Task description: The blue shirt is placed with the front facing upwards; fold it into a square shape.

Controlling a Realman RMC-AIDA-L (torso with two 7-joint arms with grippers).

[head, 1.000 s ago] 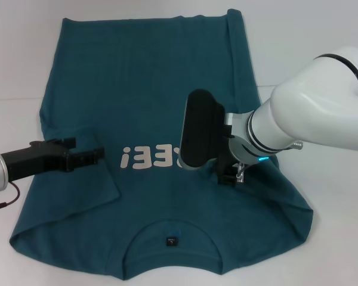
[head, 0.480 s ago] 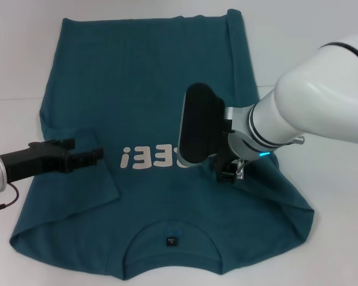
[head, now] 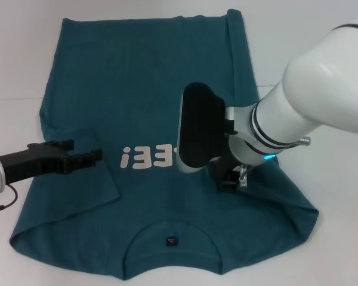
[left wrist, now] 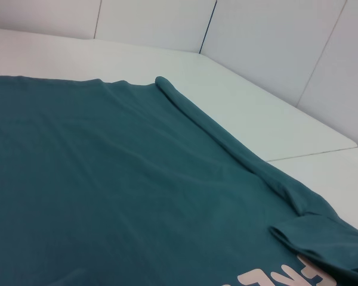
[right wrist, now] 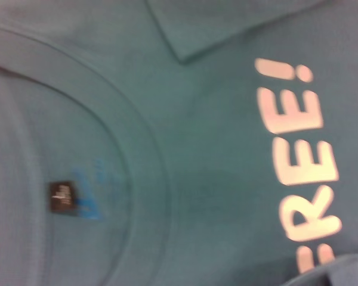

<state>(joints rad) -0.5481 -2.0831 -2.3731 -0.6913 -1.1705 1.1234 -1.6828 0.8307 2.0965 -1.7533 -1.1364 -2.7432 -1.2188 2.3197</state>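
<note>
At nine o'clock I am watching the left gripper (head: 89, 158) hovering low over the folded-in left sleeve (head: 77, 170), its dark fingers spread wide apart with nothing between them. The blue shirt (head: 137, 89) is lying chest-up across the white table (head: 12, 71), collar (head: 173, 229) towards six o'clock, hem at twelve, the "FREE!" print (head: 146, 159) at the centre. Further right, at about three o'clock from the print, the right gripper (head: 231, 177) is working at the cloth beside the lettering; I cannot tell whether its fingers are apart or closed, since the wrist housing is covering them.

I am judging the step in hand to be the right-side fold: carrying the sleeve and side panel inwards. To do it well, I am wanting the pinch to take both layers at the fold's edge, travel straight towards nine o'clock, and set the cloth down flat so the crease runs parallel to the rolled edge (left wrist: 215, 128) at one o'clock.

Compared with a second ago, the right arm is sitting slightly higher and nearer six o'clock, and the shirt's corner at five o'clock is reaching further out. The left gripper is barely moving.
</note>
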